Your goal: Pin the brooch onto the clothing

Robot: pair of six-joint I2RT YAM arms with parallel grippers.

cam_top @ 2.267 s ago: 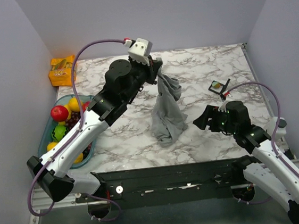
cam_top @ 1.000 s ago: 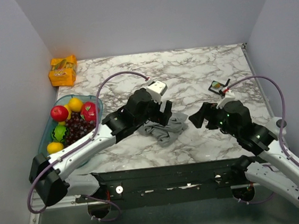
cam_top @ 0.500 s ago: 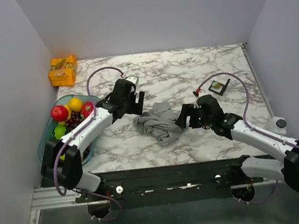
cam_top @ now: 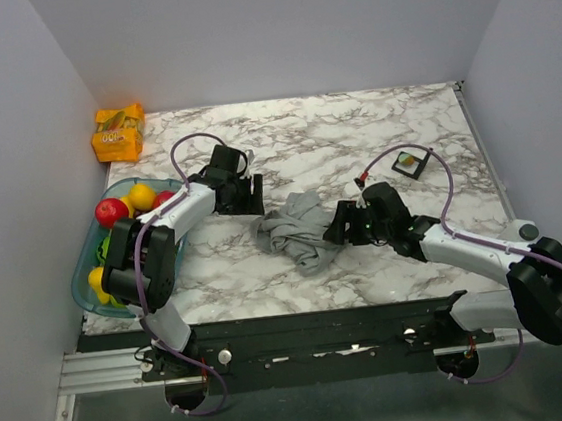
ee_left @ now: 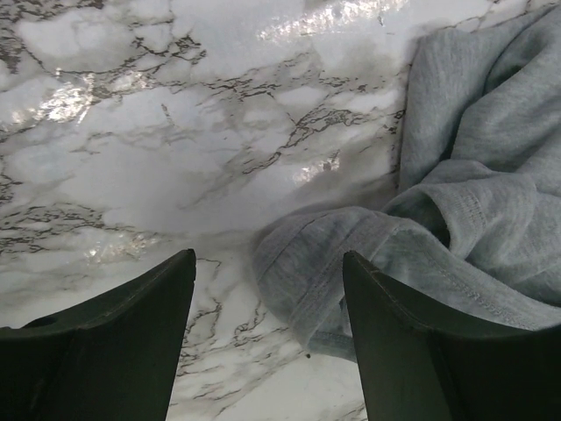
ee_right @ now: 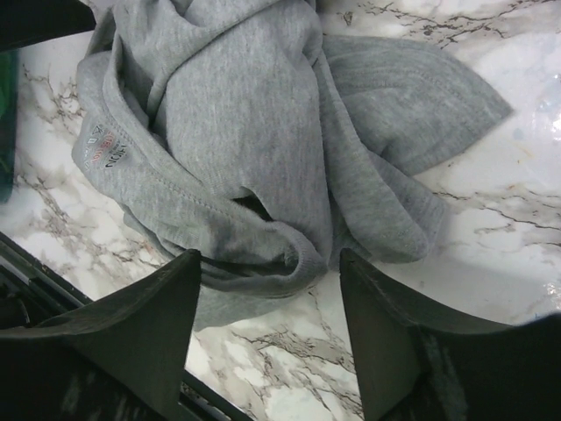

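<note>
The clothing (cam_top: 298, 231) is a light-grey knit top lying crumpled on the marble table (cam_top: 352, 123), a little left of the middle. My left gripper (cam_top: 256, 201) is low at its upper-left edge. In the left wrist view this gripper (ee_left: 269, 256) is open, with a folded hem of the clothing (ee_left: 473, 175) lying between its fingers. My right gripper (cam_top: 335, 230) is low at the cloth's right side. It (ee_right: 270, 254) is open too, astride a rolled hem of the clothing (ee_right: 245, 114). The brooch (cam_top: 412, 163) sits on its black card at the back right.
A teal bowl (cam_top: 81, 282) of fruit stands at the left edge beside the left arm. An orange box (cam_top: 117, 132) sits in the back left corner. A black rail (cam_top: 314, 333) runs along the near edge. Grey walls enclose three sides.
The left gripper lowered and let go of the clothing, which now lies heaped. Both grippers have come down to its edges, the right one moving left, and the right one's jaws have narrowed.
</note>
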